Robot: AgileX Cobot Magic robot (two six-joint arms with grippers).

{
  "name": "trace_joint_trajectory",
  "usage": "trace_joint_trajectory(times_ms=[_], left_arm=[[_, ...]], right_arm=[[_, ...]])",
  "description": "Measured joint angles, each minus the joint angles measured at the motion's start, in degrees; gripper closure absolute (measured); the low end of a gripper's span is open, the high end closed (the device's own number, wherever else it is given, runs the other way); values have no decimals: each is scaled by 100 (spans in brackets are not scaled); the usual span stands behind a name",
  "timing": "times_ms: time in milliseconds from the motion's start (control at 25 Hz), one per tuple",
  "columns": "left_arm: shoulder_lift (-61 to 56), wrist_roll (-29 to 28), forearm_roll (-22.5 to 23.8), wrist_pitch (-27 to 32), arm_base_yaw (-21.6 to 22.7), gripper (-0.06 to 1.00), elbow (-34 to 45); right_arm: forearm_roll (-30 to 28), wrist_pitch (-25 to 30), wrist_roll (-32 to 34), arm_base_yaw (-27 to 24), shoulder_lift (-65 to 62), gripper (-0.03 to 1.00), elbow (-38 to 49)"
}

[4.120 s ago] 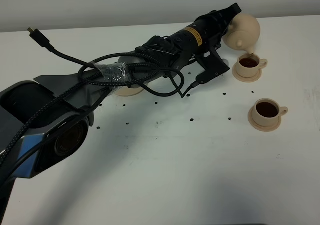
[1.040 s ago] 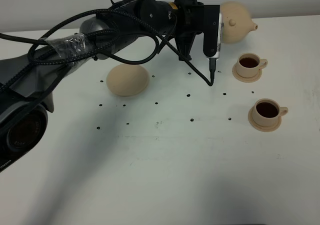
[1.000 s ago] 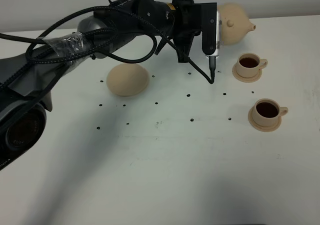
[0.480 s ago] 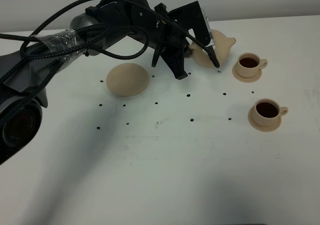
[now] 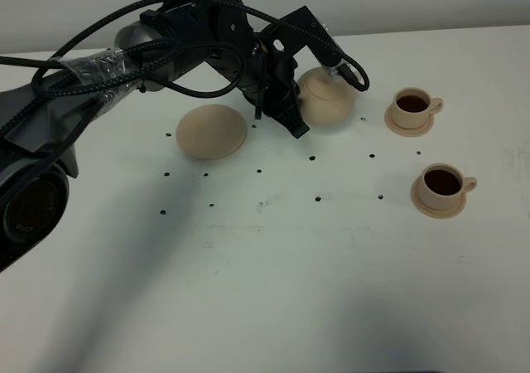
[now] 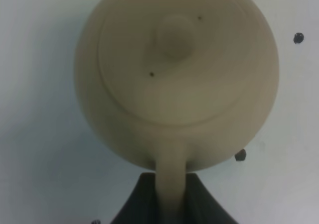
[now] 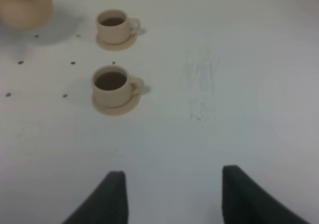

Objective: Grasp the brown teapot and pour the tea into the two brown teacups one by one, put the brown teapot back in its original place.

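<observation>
The brown teapot [image 5: 327, 99] stands upright, low over the table between the wide tan saucer [image 5: 211, 131] and the cups; I cannot tell if it touches the table. My left gripper [image 5: 301, 108] is shut on its loop handle [image 6: 171, 176], with the knobbed lid [image 6: 172, 32] showing from above. The two brown teacups [image 5: 411, 106] [image 5: 441, 186] sit on their saucers, both holding dark tea. They also show in the right wrist view [image 7: 115, 27] [image 7: 113, 87]. My right gripper [image 7: 172, 194] is open and empty, well back from the cups.
The left arm and its black cables [image 5: 166, 50] reach over the table's back left and above the wide saucer. Small dark holes [image 5: 317, 198] dot the white table [image 5: 273, 282]. The teapot's edge [image 7: 25, 5] shows in the right wrist view.
The teapot stopped pouring over the far cup, was tilted back level, and has moved left and down away from the cups toward the wide saucer. The right gripper's earlier state is not shown.
</observation>
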Motion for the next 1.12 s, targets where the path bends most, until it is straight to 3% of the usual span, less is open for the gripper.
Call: trace_joint_trajectory(times_ms=[1120], left_arm=[[78, -397, -11, 65, -323, 81, 0]], right_arm=[[0, 0, 0, 0, 0, 55, 0]])
